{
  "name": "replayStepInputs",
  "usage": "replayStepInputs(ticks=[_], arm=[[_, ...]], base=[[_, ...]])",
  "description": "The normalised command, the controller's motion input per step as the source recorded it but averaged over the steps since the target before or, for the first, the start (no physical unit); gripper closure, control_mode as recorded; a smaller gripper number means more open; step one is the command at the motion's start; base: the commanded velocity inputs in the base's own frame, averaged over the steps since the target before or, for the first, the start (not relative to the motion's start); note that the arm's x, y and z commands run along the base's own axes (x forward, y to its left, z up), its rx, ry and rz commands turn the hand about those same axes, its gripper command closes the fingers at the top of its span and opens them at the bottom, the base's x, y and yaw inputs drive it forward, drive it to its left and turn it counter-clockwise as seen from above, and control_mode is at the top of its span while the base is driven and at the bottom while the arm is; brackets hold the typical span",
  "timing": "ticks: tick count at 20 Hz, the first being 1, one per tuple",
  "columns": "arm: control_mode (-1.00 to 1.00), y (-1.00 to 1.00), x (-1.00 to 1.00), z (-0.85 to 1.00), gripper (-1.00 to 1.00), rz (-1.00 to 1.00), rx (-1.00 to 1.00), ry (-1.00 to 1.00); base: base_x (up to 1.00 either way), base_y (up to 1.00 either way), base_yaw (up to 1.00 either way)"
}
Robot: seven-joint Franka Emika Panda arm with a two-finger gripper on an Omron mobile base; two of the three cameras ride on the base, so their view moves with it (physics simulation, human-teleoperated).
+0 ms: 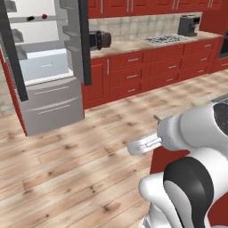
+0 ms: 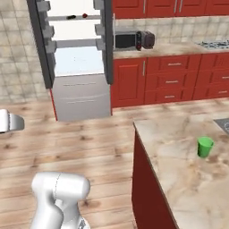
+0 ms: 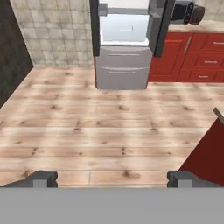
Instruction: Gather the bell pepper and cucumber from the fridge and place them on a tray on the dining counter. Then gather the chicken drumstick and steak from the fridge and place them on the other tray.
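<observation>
At the far side of the room, the fridge [image 2: 76,58] is seen with both doors swung open and its white inside showing. On a high glass shelf two small things are seen: a red dot, most likely the bell pepper [image 2: 85,15], and just beside it, to the left, a dark short shape that may be the cucumber [image 2: 70,17]. They are too small to be told for sure. The steak and the chicken drumstick cannot be made out.

Near the robot, on the right, the corner of the table [image 2: 179,152] is seen, with a green cup [image 2: 205,146] standing on it. A wide stretch of wooden floor [image 3: 109,127] lies between the robot and the fridge.

The tool [image 3: 111,179] is held wide open, with nothing between its fingers. It is pointed across the floor at the fridge.

The step in hand looks like the drive to the fridge. It would be done well if the base is stopped straight in front of the open doors, close enough for the high shelf to be reached. The arm should be kept clear of the table corner and the door bins. The tool should be left open until the pepper sits between its fingers.
</observation>
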Motion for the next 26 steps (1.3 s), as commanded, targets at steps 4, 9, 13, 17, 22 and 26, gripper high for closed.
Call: replayStepInputs(ticks=[4,9,13,17,22,26], arm=[[1.00,0.00,0.00,0.00,-1.00,0.00,0.00,0.00],[1.00,0.00,0.00,0.00,-1.00,0.00,0.00,0.00],[1.00,0.00,0.00,0.00,-1.00,0.00,0.00,0.00],[1.00,0.00,0.00,0.00,-1.00,0.00,0.00,0.00],[1.00,0.00,0.00,0.00,-1.00,0.00,0.00,0.00],[1.00,0.00,0.00,0.00,-1.00,0.00,0.00,0.00]], base=[[1.00,0.00,0.11],[1.00,0.00,0.09],[1.00,0.00,0.08],[1.00,0.00,0.06],[1.00,-0.04,0.05],[1.00,-0.25,0.05]])
